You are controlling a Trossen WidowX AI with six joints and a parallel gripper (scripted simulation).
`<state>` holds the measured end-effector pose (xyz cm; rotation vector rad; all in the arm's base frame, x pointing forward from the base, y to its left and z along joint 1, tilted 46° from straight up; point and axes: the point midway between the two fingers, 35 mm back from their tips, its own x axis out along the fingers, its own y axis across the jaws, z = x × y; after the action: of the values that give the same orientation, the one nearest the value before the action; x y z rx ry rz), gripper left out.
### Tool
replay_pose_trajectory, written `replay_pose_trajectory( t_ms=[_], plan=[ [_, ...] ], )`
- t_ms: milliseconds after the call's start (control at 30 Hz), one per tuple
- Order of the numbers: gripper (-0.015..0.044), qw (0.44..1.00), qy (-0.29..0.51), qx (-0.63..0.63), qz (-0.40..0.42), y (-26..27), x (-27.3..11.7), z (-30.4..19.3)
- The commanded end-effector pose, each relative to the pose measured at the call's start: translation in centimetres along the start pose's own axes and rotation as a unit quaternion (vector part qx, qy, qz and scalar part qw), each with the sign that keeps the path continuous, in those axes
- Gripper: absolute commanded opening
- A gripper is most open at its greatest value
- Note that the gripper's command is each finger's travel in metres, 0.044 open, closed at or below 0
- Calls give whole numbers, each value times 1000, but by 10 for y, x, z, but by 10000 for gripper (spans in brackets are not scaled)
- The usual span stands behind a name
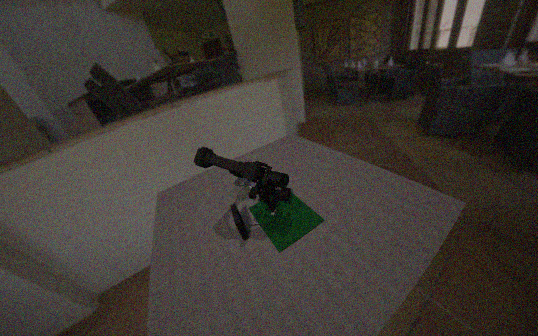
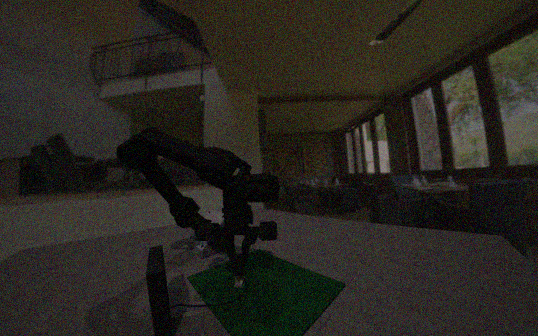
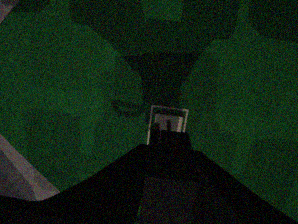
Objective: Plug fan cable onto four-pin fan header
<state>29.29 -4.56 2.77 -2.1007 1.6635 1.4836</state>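
Note:
The green board (image 1: 293,227) (image 2: 291,295) (image 3: 55,80) lies flat. My gripper (image 1: 272,210) (image 2: 239,277) (image 3: 168,157) points down over it, shut on the fan's plug, which is dark and mostly hidden by the fingers. A white rectangular outline (image 3: 170,107) surrounds the pale header (image 3: 162,120) just beyond the fingertips in the wrist view. A small pale piece shows under the fingertips in the exterior view; whether it is plug or header I cannot tell. How deep the plug sits is hidden. A thin dark cable (image 2: 191,305) runs from the fan towards the gripper.
The dark fan (image 1: 240,221) (image 2: 158,290) stands upright beside the board's left edge. The arm reaches in from the back left. The grey table top (image 1: 371,215) (image 2: 396,270) extends around the board. The picture is dark and grainy.

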Motion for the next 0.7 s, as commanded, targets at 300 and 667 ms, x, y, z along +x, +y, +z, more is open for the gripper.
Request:
replay_pose_trajectory(
  t_ms=[300,667],
  plan=[
    [0,1000,1,-2,1,0,3,0],
    [0,1000,1,-2,1,1,5,1]
  ],
)
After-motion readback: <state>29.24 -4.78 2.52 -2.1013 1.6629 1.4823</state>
